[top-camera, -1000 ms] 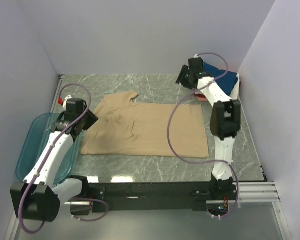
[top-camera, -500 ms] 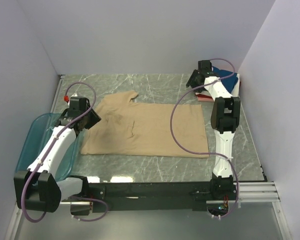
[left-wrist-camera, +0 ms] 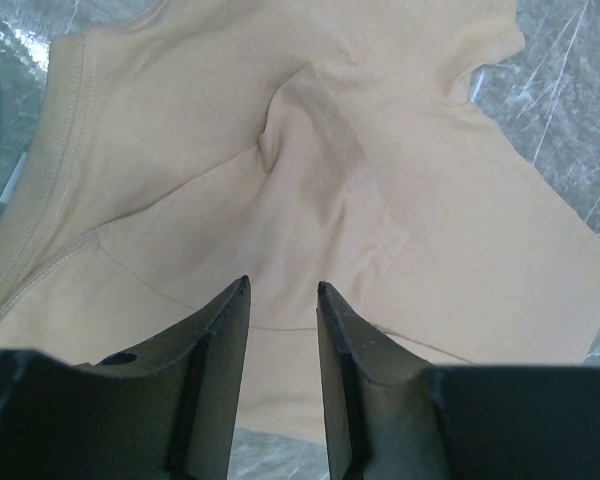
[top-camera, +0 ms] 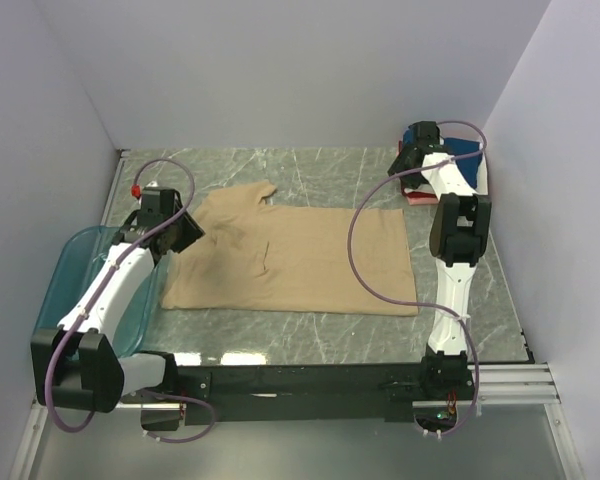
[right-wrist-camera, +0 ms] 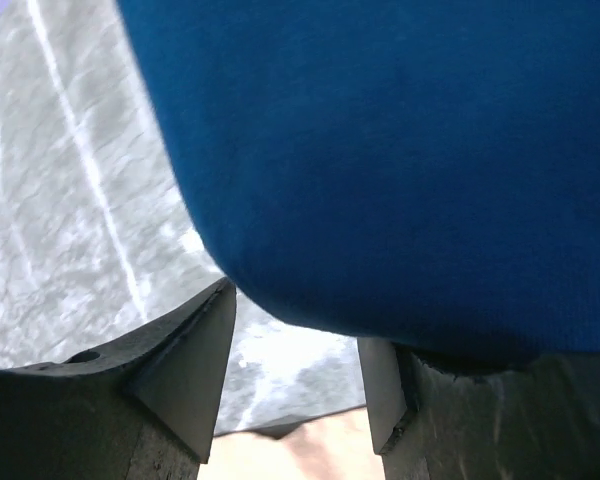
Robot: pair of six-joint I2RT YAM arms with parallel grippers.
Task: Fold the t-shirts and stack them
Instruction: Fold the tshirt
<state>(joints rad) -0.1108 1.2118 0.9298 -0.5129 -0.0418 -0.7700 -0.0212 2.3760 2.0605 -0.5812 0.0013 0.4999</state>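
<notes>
The tan t-shirt [top-camera: 290, 255] lies spread flat mid-table, collar toward the left. My left gripper [top-camera: 185, 232] hovers over its left sleeve. In the left wrist view that gripper [left-wrist-camera: 282, 290] is open, with only the tan t-shirt [left-wrist-camera: 310, 170] behind the gap. At the back right lies a folded stack, with a blue t-shirt [top-camera: 462, 158] on top and a pinkish red one [top-camera: 420, 196] under it. My right gripper [top-camera: 408, 160] is at the stack's left edge. In the right wrist view it [right-wrist-camera: 295, 325] is open, and the blue t-shirt [right-wrist-camera: 410, 150] bulges over the right fingertip.
A translucent teal tub [top-camera: 70, 275] stands at the table's left edge beside my left arm. Grey walls close in the marble table [top-camera: 310, 170] on the left, back and right. A pale pinkish cloth edge [right-wrist-camera: 310, 455] shows low between the right fingers.
The right gripper has swung right and down to the edge of the folded stack. The left gripper has crept a little to the right over the tan sleeve.
</notes>
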